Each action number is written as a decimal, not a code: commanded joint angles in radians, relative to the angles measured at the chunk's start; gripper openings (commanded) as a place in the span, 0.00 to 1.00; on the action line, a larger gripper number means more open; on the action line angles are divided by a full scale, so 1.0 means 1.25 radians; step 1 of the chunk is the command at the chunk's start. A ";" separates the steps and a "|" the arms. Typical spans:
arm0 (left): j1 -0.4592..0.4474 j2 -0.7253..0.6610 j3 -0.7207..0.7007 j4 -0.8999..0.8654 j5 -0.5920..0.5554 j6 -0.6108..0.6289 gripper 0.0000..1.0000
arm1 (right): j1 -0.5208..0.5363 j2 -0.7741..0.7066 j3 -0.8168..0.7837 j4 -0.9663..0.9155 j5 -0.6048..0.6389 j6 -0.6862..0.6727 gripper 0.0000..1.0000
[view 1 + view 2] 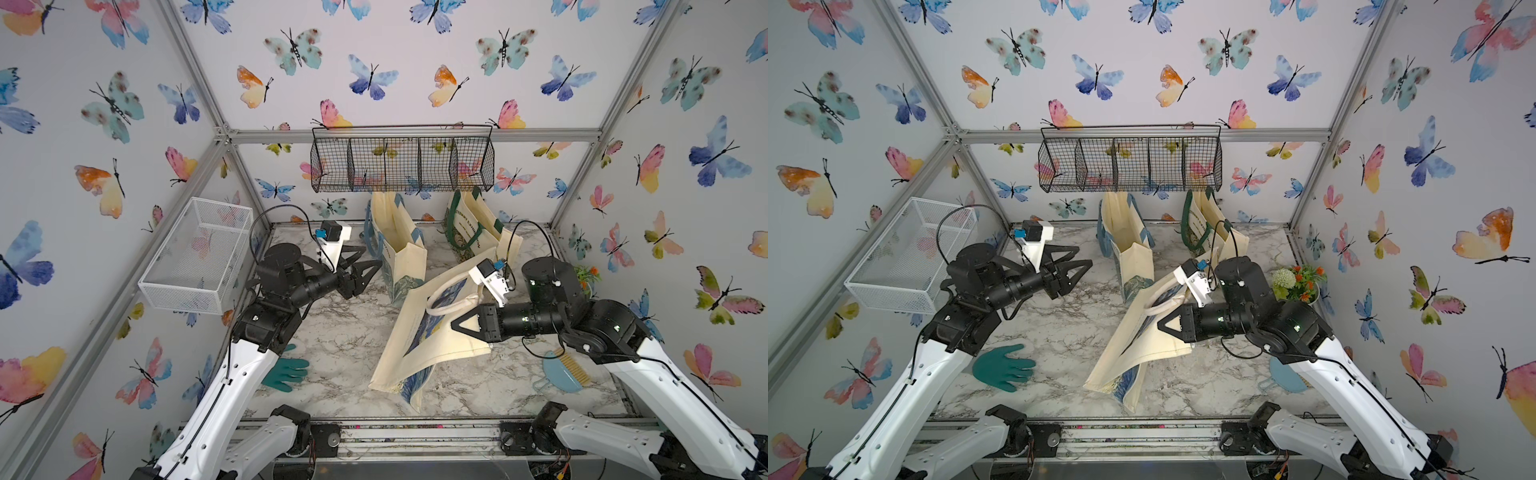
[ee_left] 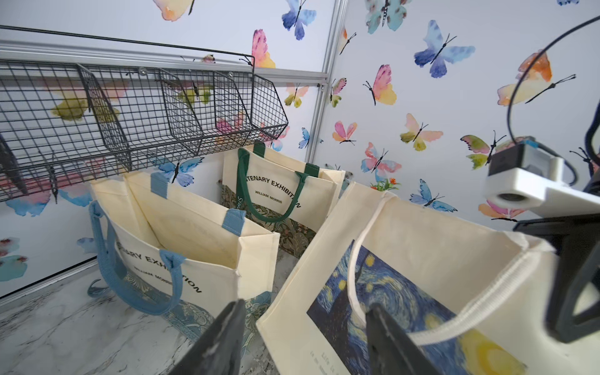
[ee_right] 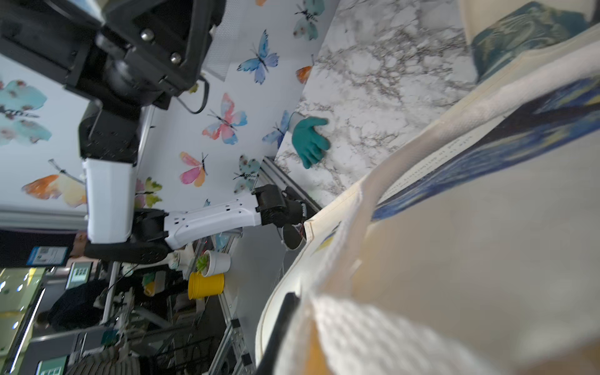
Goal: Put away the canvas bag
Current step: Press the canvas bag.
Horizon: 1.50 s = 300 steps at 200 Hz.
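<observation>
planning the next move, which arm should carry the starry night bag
Right, likely: the right end effector is shut on the starry night bag; the left end effector is open, empty, apart from it.

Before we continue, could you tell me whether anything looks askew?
Yes: the Starry Night bag leans tilted, gripped by the right end effector; the blue-handled bag and green-handled bag stand upright.

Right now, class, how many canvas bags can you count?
3. The blue-handled bag stands under the black wire basket; the green-handled bag beside it; the starry-night bag tilts mid-table in the right pincer. None appears hidden.
</observation>
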 commanded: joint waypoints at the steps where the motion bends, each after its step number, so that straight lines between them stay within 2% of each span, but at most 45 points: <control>1: -0.046 -0.013 -0.012 0.018 0.021 0.018 0.63 | -0.001 0.021 0.030 0.002 0.150 0.034 0.01; 23: -0.107 -0.027 -0.030 0.018 0.040 0.069 0.68 | -0.001 0.051 0.013 0.026 0.197 0.070 0.01; 53: -0.233 -0.057 -0.078 0.049 0.033 0.157 0.72 | -0.001 0.096 -0.020 0.077 0.234 0.129 0.02; 75: -0.336 -0.062 -0.106 0.043 -0.060 0.228 0.73 | -0.001 0.126 -0.027 0.127 0.218 0.172 0.01; 101: -0.414 -0.049 -0.127 0.034 -0.239 0.262 0.73 | -0.001 0.154 -0.017 0.166 0.194 0.205 0.01; 137: -0.477 -0.038 -0.176 0.083 -0.473 0.261 0.72 | -0.001 0.171 -0.002 0.178 0.179 0.210 0.01; 157: -0.478 -0.026 -0.190 0.089 -0.537 0.243 0.71 | -0.001 0.171 0.000 0.179 0.173 0.212 0.01; 195: -0.483 -0.025 -0.231 0.125 -0.516 0.231 0.67 | -0.001 0.170 0.003 0.192 0.162 0.219 0.01; 225: -0.492 -0.043 -0.257 0.150 -0.395 0.234 0.65 | -0.001 0.177 0.003 0.197 0.162 0.213 0.01; 242: -0.493 -0.059 -0.278 0.174 -0.364 0.232 0.65 | -0.001 0.181 0.000 0.197 0.160 0.209 0.01; 287: -0.495 -0.034 -0.289 0.139 -0.352 0.245 0.60 | -0.001 0.174 -0.008 0.209 0.156 0.209 0.01; 300: -0.496 -0.029 -0.296 0.146 -0.379 0.236 0.60 | -0.001 0.172 -0.009 0.208 0.156 0.208 0.01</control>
